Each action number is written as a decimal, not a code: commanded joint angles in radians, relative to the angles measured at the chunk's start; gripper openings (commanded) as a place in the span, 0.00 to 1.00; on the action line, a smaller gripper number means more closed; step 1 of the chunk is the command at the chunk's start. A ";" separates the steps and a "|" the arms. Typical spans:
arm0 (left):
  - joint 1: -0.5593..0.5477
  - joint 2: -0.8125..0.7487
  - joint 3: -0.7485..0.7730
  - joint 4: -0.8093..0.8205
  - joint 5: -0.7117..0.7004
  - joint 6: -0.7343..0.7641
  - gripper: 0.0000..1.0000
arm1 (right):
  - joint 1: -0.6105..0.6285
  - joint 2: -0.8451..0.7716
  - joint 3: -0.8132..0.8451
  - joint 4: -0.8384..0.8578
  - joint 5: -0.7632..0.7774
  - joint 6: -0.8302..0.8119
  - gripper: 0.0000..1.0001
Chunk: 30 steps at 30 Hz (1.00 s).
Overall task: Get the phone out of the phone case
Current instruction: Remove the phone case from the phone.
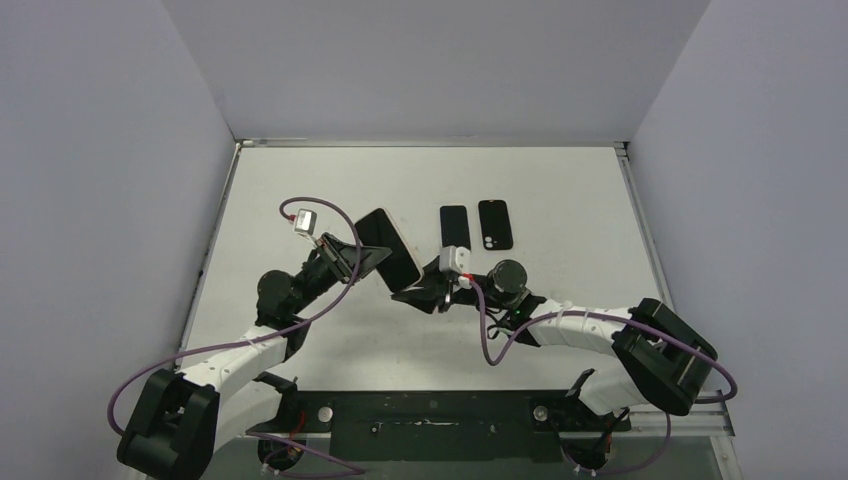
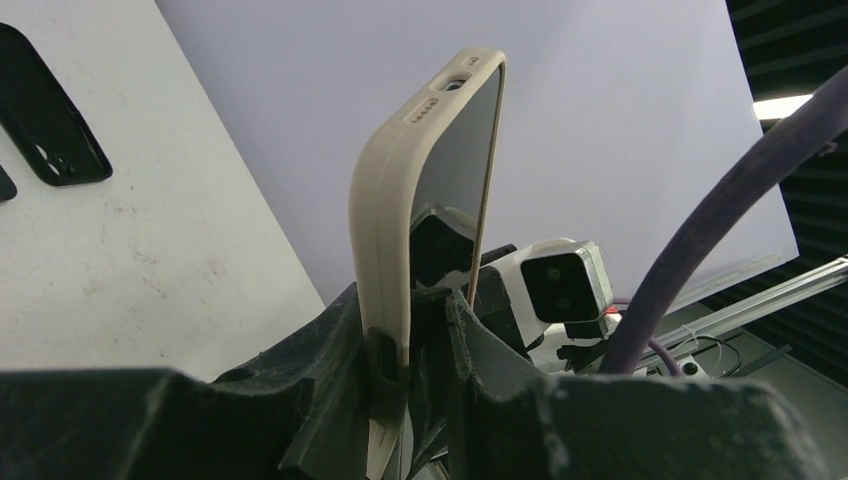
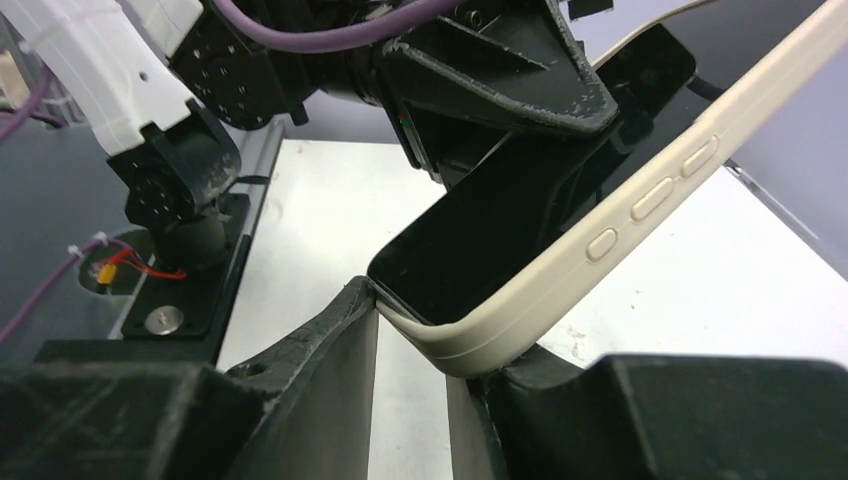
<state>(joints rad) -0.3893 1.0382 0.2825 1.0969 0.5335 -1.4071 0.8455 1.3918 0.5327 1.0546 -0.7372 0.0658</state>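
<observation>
Grey walls close in a white table (image 1: 580,200), above which a phone (image 1: 383,243) in its cream phone case (image 1: 398,236) is held off the surface, tilted on edge near the middle of the workspace. The dark phone screen (image 2: 452,165) sits fully seated inside the case's rim (image 2: 385,230), and three side buttons show along the case's edge (image 3: 650,200) in the right wrist view.

The left gripper (image 1: 352,256) holds the cased phone from its left side, jaws pressed together on it, one finger against the case's back and the other on the glass, as the left wrist view (image 2: 420,345) shows. The right gripper (image 1: 414,290) meets the phone's lower corner from the other side. In the right wrist view (image 3: 420,350) its jaws pinch that rounded corner of the case, one fingertip (image 3: 350,330) at the screen-side lip and the other under the case's back.

Beyond the pair, two dark items lie flat on the table, side by side and well apart from the grippers: a plain black phone-shaped slab (image 1: 454,228) and, just to its right, a black case (image 1: 495,224) with a camera cutout
</observation>
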 commanded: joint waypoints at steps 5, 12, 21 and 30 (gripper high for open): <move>0.001 -0.035 0.032 -0.092 0.023 -0.031 0.00 | -0.029 -0.002 -0.002 0.062 0.245 -0.248 0.07; 0.023 -0.047 0.055 -0.130 0.065 0.021 0.00 | -0.070 -0.036 -0.059 0.074 0.268 -0.164 0.07; 0.124 -0.013 0.168 -0.291 0.235 0.250 0.00 | -0.139 -0.196 -0.119 -0.178 0.138 -0.073 0.46; 0.135 0.049 0.341 -0.634 0.431 0.626 0.00 | -0.166 -0.241 -0.068 -0.326 -0.027 0.059 0.71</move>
<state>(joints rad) -0.2634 1.0843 0.5049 0.6018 0.8406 -1.0088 0.6868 1.1606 0.4198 0.7872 -0.6479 0.0425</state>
